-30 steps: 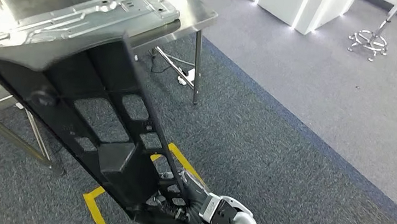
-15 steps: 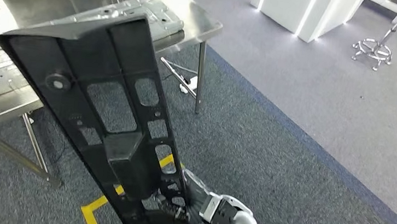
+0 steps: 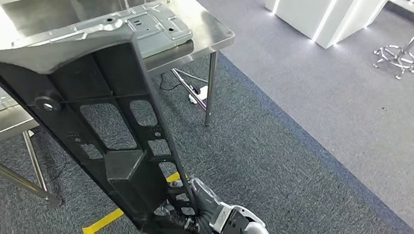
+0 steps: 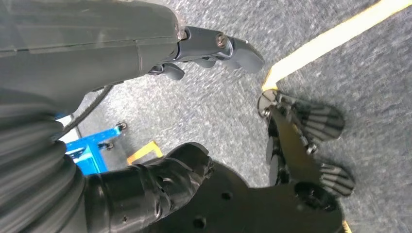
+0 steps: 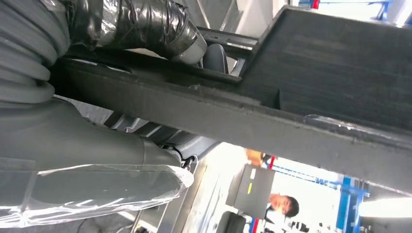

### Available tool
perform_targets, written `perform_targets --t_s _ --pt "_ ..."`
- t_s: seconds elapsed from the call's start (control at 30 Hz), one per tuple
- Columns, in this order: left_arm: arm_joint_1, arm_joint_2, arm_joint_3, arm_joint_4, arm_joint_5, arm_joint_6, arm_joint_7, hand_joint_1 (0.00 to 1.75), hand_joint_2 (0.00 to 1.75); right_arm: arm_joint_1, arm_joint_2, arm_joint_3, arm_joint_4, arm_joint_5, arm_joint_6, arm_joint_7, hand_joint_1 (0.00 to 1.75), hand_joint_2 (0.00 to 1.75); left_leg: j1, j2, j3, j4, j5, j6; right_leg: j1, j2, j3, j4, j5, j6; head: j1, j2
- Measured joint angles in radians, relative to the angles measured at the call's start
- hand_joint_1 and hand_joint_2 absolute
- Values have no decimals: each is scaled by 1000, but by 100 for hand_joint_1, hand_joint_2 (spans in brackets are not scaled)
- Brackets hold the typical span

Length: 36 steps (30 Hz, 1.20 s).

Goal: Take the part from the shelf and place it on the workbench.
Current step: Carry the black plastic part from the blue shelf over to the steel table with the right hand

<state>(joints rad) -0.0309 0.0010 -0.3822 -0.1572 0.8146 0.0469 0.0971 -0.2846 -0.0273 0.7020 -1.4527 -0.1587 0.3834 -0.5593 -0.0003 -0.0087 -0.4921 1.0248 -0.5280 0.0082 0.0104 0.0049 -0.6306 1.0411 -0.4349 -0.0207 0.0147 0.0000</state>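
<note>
**Right hand carries the black part beside the worktop**

The right hand [image 3: 195,210] grips the lower end of the part [image 3: 101,124], a long black ribbed panel with cut-out windows. In the right wrist view the thumb lies over the part and the fingers are beneath its edge. The part [image 5: 311,97] is held in the air, tilted, rising from the hand up and to the left; its broad upper end overlaps the near edge of the worktop [image 3: 213,29] in the head view, and whether it touches there cannot be told.

The left hand [image 4: 145,53] hangs above the floor [image 4: 214,102] with its fingers apart and nothing between them.

On the steel worktop lies a long silver stamped panel [image 3: 156,23], running along the front edge. Below is grey carpet with yellow tape [image 3: 106,222] marking a corner near the right hand. Farther right stand a white lit block [image 3: 318,13] and a chrome stool base [image 3: 396,58]. A person [image 5: 284,206] stands in the background of the right wrist view.
</note>
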Motion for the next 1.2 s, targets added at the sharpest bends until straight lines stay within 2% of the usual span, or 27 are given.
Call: perform_targets --t_s 0.07,0.17,0.2,0.23,0.27,0.33,0.4,0.47,0.53,0.57,0.6,0.67,0.7,0.73,0.77,0.83,0.87,0.9,1.0,1.07,1.13,1.2 --pt "-1 0 0 0 0 0 0 0 175 -2 1 0 -1 0 0 0 175 175 2 2 -20 53 -13 -8 -6 1 21 -12 -5 -10 0 0" --pt "-2 -1 0 0 0 -1 0 0 175 -3 1 0 -2 0 0 0 175 175 9 2 -127 223 -78 -19 -7 -1 43 -16 -22 -18 0 0" --pt "-1 -1 0 0 0 -2 -1 0 175 -2 1 0 -2 0 0 0 175 175 11 3 -158 257 -90 -22 -7 -1 51 -16 -30 -17 0 0" --pt "0 -1 0 0 1 -2 -1 0 175 -1 1 0 -2 0 0 0 175 175 12 3 -175 259 -82 -24 -6 0 61 -16 -37 -16 0 0" --pt "1 -1 0 0 1 -2 -1 0 175 -1 1 0 -2 0 0 0 175 175 13 3 -174 227 -50 -25 -6 2 73 -16 -46 -15 0 0" --pt "4 0 1 0 1 -2 -1 0 175 -1 1 0 -1 0 0 0 175 175 11 3 -144 104 47 -18 -6 3 96 -16 -63 -10 0 0" --pt "5 1 1 1 1 -2 -2 0 175 -1 1 0 -1 0 1 0 175 175 2 4 -125 19 82 -6 -6 4 105 -17 -76 0 0 0" --pt "3 2 1 1 2 -2 -2 0 175 -1 1 0 -2 0 1 0 175 175 -4 4 -119 -2 77 9 -5 3 108 -12 -78 13 0 0" --pt "4 1 2 1 2 -2 -2 0 175 -1 1 0 -2 0 1 0 175 175 0 4 -98 -15 87 22 -5 1 111 7 -83 23 0 0" --pt "5 1 2 1 2 -2 -2 0 175 -2 1 0 -2 0 1 0 175 175 2 5 -87 -20 86 26 -6 1 100 34 -93 27 1 0" --pt "5 1 2 1 2 -2 -2 0 175 -3 1 -1 -2 0 1 0 175 175 4 5 -78 -23 83 31 -8 1 74 80 -111 31 1 0" --pt "4 2 2 1 2 -2 -2 0 175 -2 0 -1 -2 0 1 0 175 175 3 5 -68 -23 73 37 -13 0 -4 200 -157 41 1 0" --pt "3 2 2 1 2 -2 -2 0 175 0 0 -1 -2 0 1 0 175 175 3 5 -62 -22 66 37 -16 0 -41 243 -174 45 1 0" --pt "3 2 2 1 2 -2 -2 0 175 1 -1 -1 -2 0 1 0 175 175 3 4 -54 -22 59 37 -18 0 -64 256 -174 47 1 0" --pt "3 2 2 1 2 -2 -2 0 175 2 -2 -1 -2 0 1 0 175 175 4 3 -44 -21 51 35 -20 0 -70 236 -153 48 1 0" --pt "5 0 2 1 3 -2 -2 0 175 2 -2 -1 -2 0 1 0 175 175 6 3 -20 -19 30 27 -24 -2 -45 119 -57 47 2 0" --pt "6 0 2 1 3 -2 -2 0 175 2 -3 -1 -2 0 1 0 175 175 6 2 -10 -17 20 21 -23 -4 -31 63 -24 44 1 0" --pt "5 0 2 1 4 -2 -2 0 175 2 -4 -1 -2 0 1 0 175 175 5 1 -5 -16 12 15 -20 -5 -20 26 -2 40 1 0" --pt "1 0 3 1 5 -2 -3 0 175 2 -5 -2 -2 0 1 0 175 175 4 2 4 -10 0 -3 -17 -3 -9 10 0 17 1 0" --pt "-1 0 4 1 5 -2 -4 0 175 2 -5 -2 -3 2 -2 -2 175 175 6 3 -7 27 -11 -10 -19 -2 6 4 -1 4 1 0" --pt "-2 -1 5 1 6 -1 -5 0 175 1 -4 -2 -7 11 -9 -5 175 175 9 3 -61 126 -48 -18 -18 -4 19 -1 -6 -6 1 0" --pt "-2 -1 6 1 7 0 -5 0 175 1 -4 -2 -9 29 -18 -8 175 175 10 4 -137 235 -94 -23 -14 -8 24 -1 -14 -12 1 0"
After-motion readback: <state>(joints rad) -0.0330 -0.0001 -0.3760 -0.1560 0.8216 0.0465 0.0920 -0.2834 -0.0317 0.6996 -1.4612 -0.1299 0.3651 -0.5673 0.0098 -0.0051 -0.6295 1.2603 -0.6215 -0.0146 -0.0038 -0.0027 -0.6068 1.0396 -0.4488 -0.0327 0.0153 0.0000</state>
